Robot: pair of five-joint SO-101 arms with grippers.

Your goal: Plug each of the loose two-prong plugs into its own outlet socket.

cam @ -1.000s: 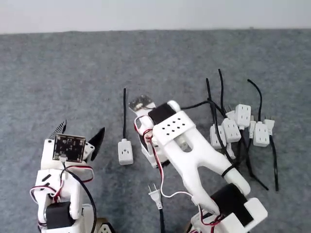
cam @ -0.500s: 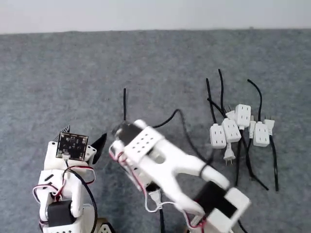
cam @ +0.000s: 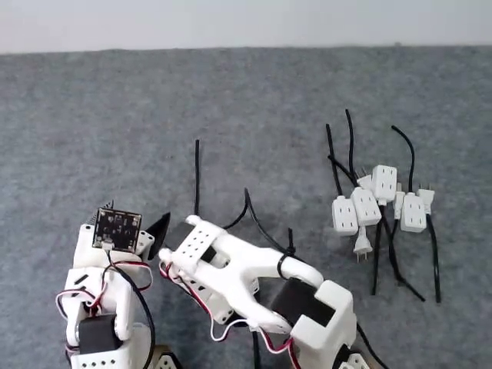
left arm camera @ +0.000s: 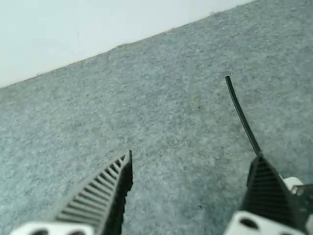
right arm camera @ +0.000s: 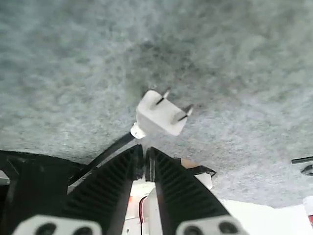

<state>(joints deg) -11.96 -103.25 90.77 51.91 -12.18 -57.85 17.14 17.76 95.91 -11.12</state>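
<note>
Grey felt covers the worktop (cam: 115, 108). Right gripper (right arm camera: 145, 149) is clenched on nothing, close over a white 2-prong plug (right arm camera: 159, 115), which lies on the felt. Left gripper (left arm camera: 192, 157) gapes. Likely the reaching step; once the plug is gripped, the prongs must line up with the slots of an outlet socket (cam: 344, 216).

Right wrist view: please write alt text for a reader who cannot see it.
The right claw is shut and empty, beside the base of a white two-prong plug, whose prongs point away from the camera toward grey carpet. A black cord runs from the plug beside the claw.
</note>
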